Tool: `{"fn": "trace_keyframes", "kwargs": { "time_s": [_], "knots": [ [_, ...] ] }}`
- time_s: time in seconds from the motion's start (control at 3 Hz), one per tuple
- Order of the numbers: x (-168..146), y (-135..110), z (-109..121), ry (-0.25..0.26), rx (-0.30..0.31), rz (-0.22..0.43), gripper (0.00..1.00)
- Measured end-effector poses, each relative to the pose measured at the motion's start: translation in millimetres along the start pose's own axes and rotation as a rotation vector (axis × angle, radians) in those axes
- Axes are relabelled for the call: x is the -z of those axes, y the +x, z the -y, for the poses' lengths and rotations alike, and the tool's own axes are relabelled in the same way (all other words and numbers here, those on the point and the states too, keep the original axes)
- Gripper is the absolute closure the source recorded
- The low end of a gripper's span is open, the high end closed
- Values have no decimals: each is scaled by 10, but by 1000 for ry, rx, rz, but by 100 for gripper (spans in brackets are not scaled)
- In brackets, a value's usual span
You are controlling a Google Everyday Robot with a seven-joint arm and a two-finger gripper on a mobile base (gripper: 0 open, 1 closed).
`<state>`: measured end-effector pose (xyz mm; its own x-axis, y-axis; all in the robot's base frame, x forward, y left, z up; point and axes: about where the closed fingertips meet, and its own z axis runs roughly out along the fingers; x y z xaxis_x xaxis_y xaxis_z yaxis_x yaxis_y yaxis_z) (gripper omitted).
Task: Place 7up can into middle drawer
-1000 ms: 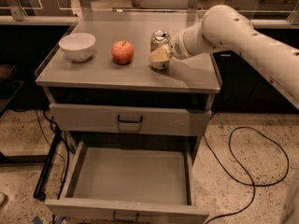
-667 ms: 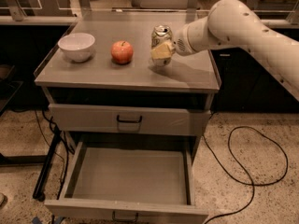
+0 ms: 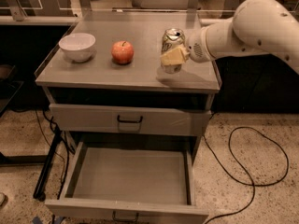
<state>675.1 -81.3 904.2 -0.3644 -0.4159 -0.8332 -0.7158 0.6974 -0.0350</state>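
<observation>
— Which containers do you see, and what is in them?

— There are two. The white bowl stands to the left of the apple, near it but not touching. Its inside shows only white. The middle drawer is lower than the apple and nearer to the camera. It is pulled out, and inside it only the flat grey floor shows. Between the apple and this drawer there is the other drawer front with a black handle, and it is closed.

— And where is the 7up can?

— The 7up can is to the right of the apple, on the far side from the bowl, over the cabinet top. The gripper is at the same place. Its fingers are clenched on the can, and one cream finger lies across the lower part of the can. A shadow lies on the top under it. I cannot tell if the bottom of the can touches the top.

— What is different from one second ago?

— The can and the gripper are now a little farther from the apple and a little higher. The white arm is raised too. The bowl, the apple and both drawers are as they were before.
</observation>
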Motion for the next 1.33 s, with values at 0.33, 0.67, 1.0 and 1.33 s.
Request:
{"fn": "trace_keyframes", "kwargs": {
  "time_s": [0.33,0.67,1.0,1.33],
  "knots": [
    [35,29,1,1,-6,-2,100],
    [158,55,-37,26,33,-18,100],
    [439,265,-266,21,21,-36,100],
    [765,626,-539,21,-54,-63,100]
  ]
}}
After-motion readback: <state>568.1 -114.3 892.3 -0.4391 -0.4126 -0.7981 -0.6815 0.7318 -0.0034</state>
